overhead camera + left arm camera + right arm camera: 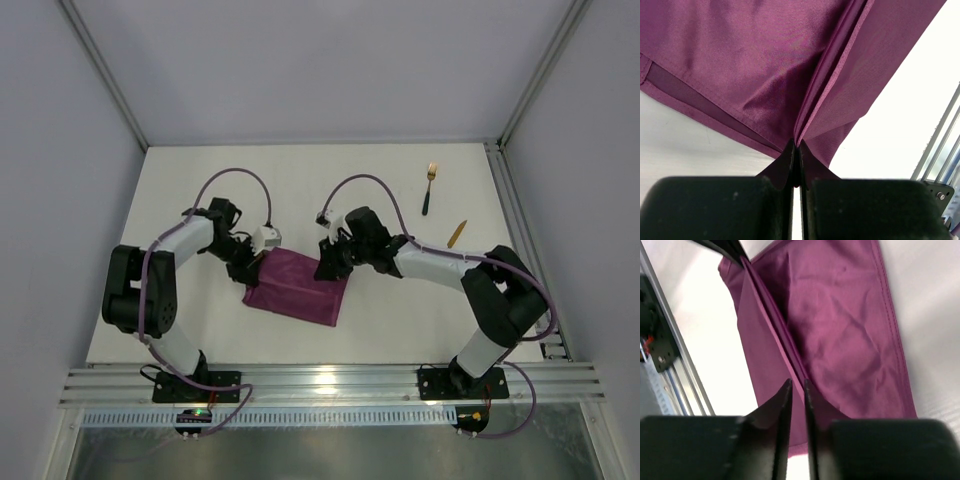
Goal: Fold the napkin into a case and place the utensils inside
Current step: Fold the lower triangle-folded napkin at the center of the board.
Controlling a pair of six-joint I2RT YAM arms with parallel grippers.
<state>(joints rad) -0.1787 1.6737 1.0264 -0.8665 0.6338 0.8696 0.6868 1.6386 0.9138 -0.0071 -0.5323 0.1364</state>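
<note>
The soft magenta-purple cloth napkin [300, 290] lies part-folded by the white table's [300, 180] near edge, between the arms. The left gripper [796, 145] is clamped on a raised pleat at its far-left corner; the right gripper [796, 385] has jaws slightly parted around that pleat's other end (no firm hold, I judge). The pleat runs left to right — the dark-handled gold fork [430, 185] and knife [457, 234] wait far right, nearer the right arm

A white tabletop [300, 180] fills the middle of the overhead view, enclosed by plain pale grey walls [300, 60], with slim aluminium corner posts [104, 75] slanting up at left and right. Silver metal rails [330, 382] run along its near edge, and a white slotted strip [330, 415] lies just beside them.
</note>
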